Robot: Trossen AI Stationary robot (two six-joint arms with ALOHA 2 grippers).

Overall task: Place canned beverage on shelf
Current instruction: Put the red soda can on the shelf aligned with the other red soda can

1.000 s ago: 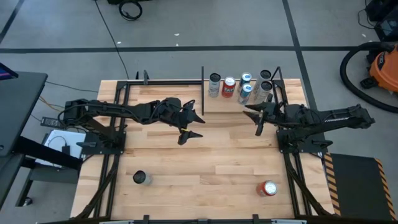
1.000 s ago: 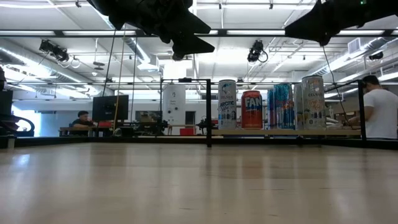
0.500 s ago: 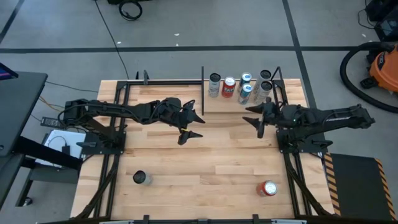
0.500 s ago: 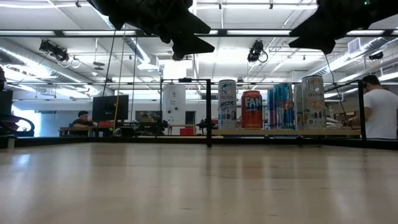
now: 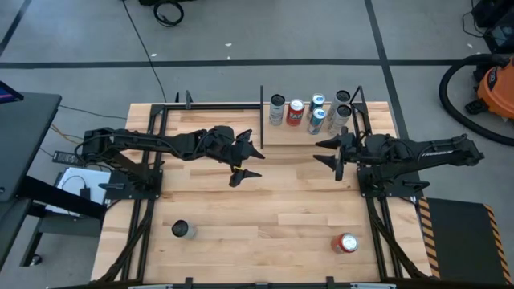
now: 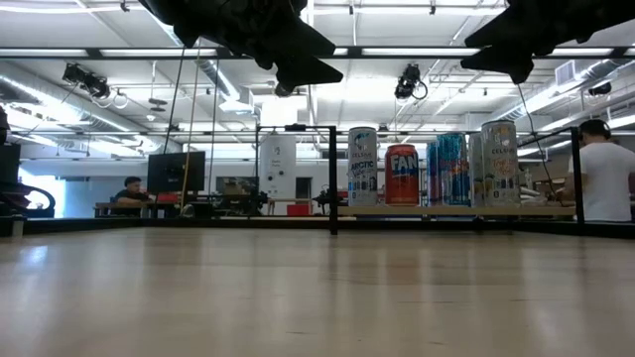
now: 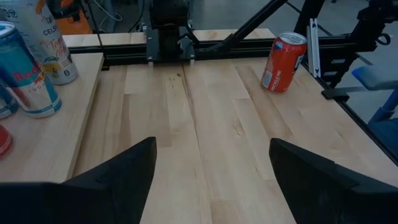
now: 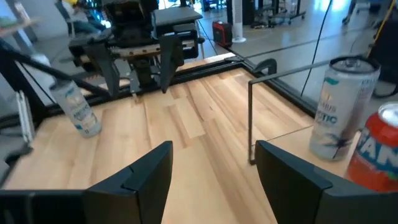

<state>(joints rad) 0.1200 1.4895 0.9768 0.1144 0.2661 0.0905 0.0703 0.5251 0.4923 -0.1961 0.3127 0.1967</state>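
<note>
The shelf [image 5: 281, 135] is a pale panel at the table's far right, and several cans [image 5: 295, 112] stand upright on it. Two cans rest on the tabletop near its front edge: a silver one [image 5: 183, 230], upright in the right wrist view [image 8: 78, 109], and a red one [image 5: 347, 243], upright in the left wrist view [image 7: 284, 53]. My left gripper [image 5: 253, 163] hovers open over the table's middle, just left of the shelf. My right gripper [image 5: 325, 151] hovers open above the shelf's near edge. Neither gripper has anything between its fingers [image 7: 211, 162] [image 8: 214, 162].
Thin black rods [image 5: 262, 116] edge the shelf, and one post [image 8: 251, 118] stands upright at its corner. Black arm frames run along the table's left [image 5: 140, 185] and right [image 5: 377, 189] sides. Bare planks [image 5: 273, 209] lie between the two loose cans.
My right gripper has rolled about its wrist and tipped a little while staying above the shelf's near edge. The cans have not moved.
</note>
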